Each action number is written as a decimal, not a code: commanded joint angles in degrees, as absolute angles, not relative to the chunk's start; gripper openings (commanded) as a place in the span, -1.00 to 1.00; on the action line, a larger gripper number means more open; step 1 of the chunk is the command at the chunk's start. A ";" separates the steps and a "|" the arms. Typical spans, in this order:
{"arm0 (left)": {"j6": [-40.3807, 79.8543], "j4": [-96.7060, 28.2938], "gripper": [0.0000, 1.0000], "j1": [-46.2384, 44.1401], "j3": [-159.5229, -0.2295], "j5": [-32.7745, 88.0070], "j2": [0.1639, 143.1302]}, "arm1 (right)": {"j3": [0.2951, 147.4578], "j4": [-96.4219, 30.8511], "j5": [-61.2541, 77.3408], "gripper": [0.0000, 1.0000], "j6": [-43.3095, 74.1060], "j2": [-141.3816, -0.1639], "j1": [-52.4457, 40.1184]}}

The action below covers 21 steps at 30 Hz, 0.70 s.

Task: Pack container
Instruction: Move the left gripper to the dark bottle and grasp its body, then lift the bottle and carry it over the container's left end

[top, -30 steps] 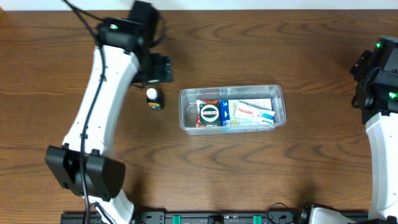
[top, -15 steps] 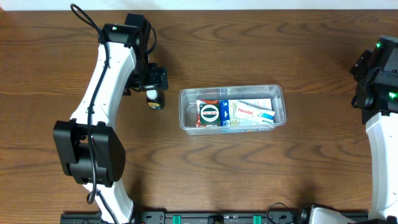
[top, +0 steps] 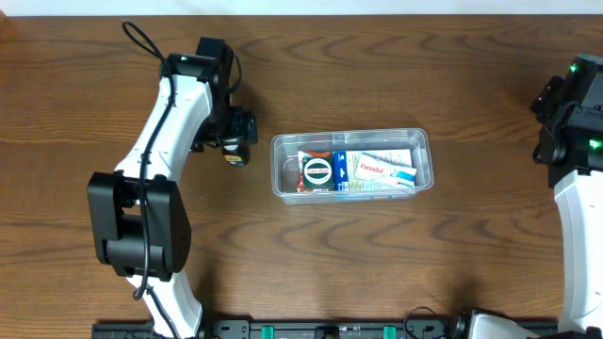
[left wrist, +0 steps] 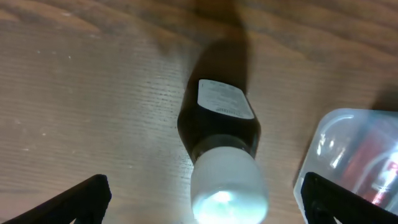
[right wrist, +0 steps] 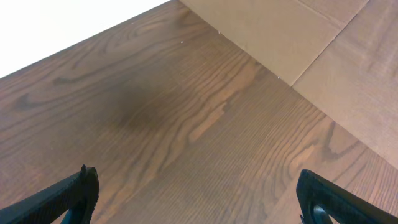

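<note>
The clear plastic container (top: 422, 141) sits mid-table and holds a red box with a round label (top: 316, 171) and a white Panadol box (top: 382, 169). A small dark bottle with a white cap (top: 234, 154) stands just left of the container. It stands in the middle of the left wrist view (left wrist: 219, 130), cap toward the camera, with the container's corner (left wrist: 336, 134) at the right. My left gripper (left wrist: 202, 202) is open right above the bottle, a finger on each side of the cap, not touching it. My right gripper (right wrist: 199, 199) is open and empty at the far right.
The left arm (top: 165, 122) reaches from the front left over the table. The right arm (top: 575, 113) stands at the right edge. The table's far edge and a tan floor (right wrist: 298, 37) show in the right wrist view.
My left gripper has moved down over the bottle, which it now covers. The right arm, the container and its contents have not moved.
</note>
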State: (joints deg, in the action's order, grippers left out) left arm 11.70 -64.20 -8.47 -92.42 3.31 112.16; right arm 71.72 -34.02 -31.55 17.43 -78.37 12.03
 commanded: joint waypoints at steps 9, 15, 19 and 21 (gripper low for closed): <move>11.07 -61.89 0.34 -8.47 -90.11 3.70 113.51 | 71.72 -34.06 -32.32 0.98 18.20 -78.56 12.40; 11.46 -60.93 -0.06 -8.49 -90.11 3.90 113.51 | 71.72 -34.06 -32.32 0.99 18.20 -78.56 12.40; 11.64 -60.73 -0.26 -8.49 -90.11 3.92 113.49 | 71.72 -34.06 -32.32 0.99 18.20 -78.56 12.40; 11.64 -60.77 -0.37 -8.49 -90.11 3.92 113.49 | 71.72 -34.06 -32.32 0.99 18.20 -78.56 12.40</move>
State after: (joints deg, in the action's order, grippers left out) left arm 11.90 -60.75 -8.45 -90.35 4.14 112.86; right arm 71.72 -34.02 -31.55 17.43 -78.37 12.03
